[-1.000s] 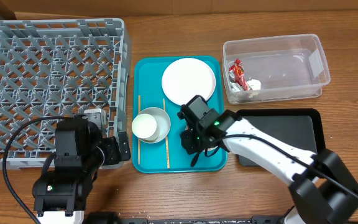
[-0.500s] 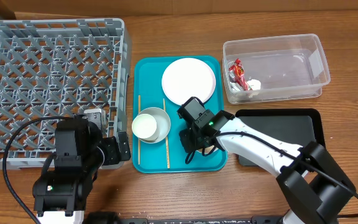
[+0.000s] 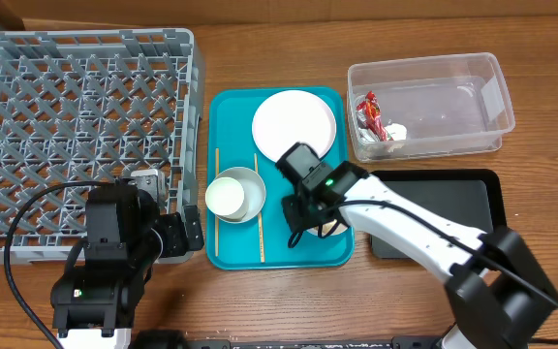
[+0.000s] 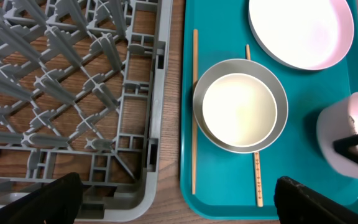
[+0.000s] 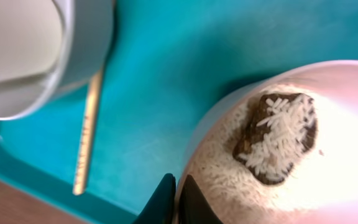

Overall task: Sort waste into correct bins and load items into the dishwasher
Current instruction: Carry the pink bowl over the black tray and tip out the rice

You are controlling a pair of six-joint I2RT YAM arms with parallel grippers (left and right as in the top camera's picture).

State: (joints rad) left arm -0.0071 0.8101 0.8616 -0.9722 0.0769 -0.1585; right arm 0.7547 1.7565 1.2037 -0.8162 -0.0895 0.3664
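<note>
The serving tray (image 3: 235, 121) is showing teal, the plate (image 3: 294, 126) white, the rack (image 3: 76, 116) a grey lattice, the wrapper (image 3: 369, 114) red-and-white, the dish (image 5: 347, 130) pale pink, the lump (image 5: 253, 134) brown.

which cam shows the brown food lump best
Right wrist: the brown food lump sits close up under rice grains in the pink dish. Overhead, the right arm hides it. Left wrist shows only the dish's outside, no lump.

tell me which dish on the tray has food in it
The small pink dish, holding rice and a brown lump; the white plate and cup look empty.
</note>
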